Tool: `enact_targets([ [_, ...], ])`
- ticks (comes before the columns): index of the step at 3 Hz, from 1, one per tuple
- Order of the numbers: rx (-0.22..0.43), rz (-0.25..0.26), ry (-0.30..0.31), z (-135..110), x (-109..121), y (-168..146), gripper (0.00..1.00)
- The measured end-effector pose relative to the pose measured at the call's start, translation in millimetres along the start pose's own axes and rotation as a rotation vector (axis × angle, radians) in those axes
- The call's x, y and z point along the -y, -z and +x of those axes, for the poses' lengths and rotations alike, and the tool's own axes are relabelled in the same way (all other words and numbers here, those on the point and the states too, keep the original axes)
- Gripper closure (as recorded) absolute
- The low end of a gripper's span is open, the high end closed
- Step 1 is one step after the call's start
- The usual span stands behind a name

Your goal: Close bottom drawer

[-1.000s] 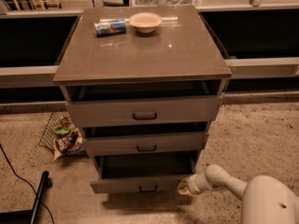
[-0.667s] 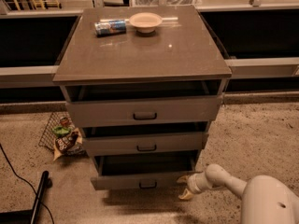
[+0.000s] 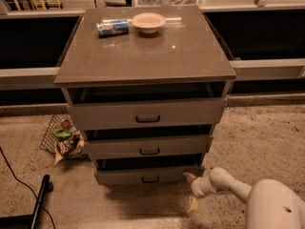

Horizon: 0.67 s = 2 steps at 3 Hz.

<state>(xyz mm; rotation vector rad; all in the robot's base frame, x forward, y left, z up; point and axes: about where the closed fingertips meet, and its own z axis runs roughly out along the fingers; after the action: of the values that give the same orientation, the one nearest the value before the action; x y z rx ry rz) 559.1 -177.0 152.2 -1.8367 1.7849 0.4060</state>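
On grey tabletop [image 3: 143, 56]: pale bowl [image 3: 148, 22], can [image 3: 112, 27] lying beside it. Lowest of three, bottom drawer [image 3: 143, 175], slightly out. At its right corner, gripper [image 3: 191, 191], spread open, empty. Speckled floor [image 3: 257, 137]; wire basket [image 3: 55, 135] at left.

Dim overhead light, tabletop [image 3: 143, 61] glare; gripper [image 3: 191, 191] fingers [image 3: 190, 177] low right.

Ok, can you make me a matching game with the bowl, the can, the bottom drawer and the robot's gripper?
1 bowl
2 can
3 bottom drawer
4 gripper

A beside the bottom drawer's right front corner
B lying on its side on the cabinet top
C pulled out a little, lowest of three
D upright, at the back of the cabinet top

Pairs: 1-D, 2-B, 3-C, 4-A
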Motion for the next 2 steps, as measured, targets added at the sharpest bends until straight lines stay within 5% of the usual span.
enact_targets([
  [2, -0.008, 0.008, -0.012, 2, 18, -5, 0.00],
])
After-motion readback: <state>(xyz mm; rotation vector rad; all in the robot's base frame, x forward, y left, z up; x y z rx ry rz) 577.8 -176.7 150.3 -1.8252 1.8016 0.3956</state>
